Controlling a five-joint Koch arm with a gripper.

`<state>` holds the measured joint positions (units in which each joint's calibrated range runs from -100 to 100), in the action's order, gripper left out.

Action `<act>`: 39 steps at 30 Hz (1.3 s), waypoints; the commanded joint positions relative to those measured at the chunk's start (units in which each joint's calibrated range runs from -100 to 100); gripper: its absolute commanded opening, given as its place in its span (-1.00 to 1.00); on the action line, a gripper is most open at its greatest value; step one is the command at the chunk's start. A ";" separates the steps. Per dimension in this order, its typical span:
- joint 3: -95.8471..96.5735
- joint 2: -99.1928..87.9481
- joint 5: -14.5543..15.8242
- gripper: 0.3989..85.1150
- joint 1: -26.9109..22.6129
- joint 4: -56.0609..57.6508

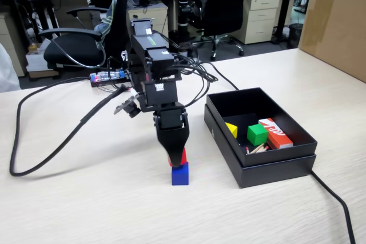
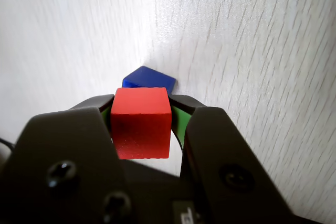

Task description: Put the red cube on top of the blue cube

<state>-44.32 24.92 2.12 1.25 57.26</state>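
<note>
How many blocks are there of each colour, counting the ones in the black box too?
Red: 1, the red cube in the gripper
Blue: 1, the blue cube
Green: 1, the green cube
Yellow: 1, the yellow block
Total: 4

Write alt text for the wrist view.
The gripper holds the red cube between its two dark jaws, just above the blue cube, whose top shows behind it. Both are over a pale wood-grain table.
</note>
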 commanded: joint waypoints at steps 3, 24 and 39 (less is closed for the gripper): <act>-9.26 0.04 0.54 -0.95 -0.29 -0.46; -5.73 0.61 0.20 -0.23 -0.29 -0.46; -2.37 -6.16 0.10 0.15 -0.44 -0.46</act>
<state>-44.87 26.08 2.71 1.05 57.26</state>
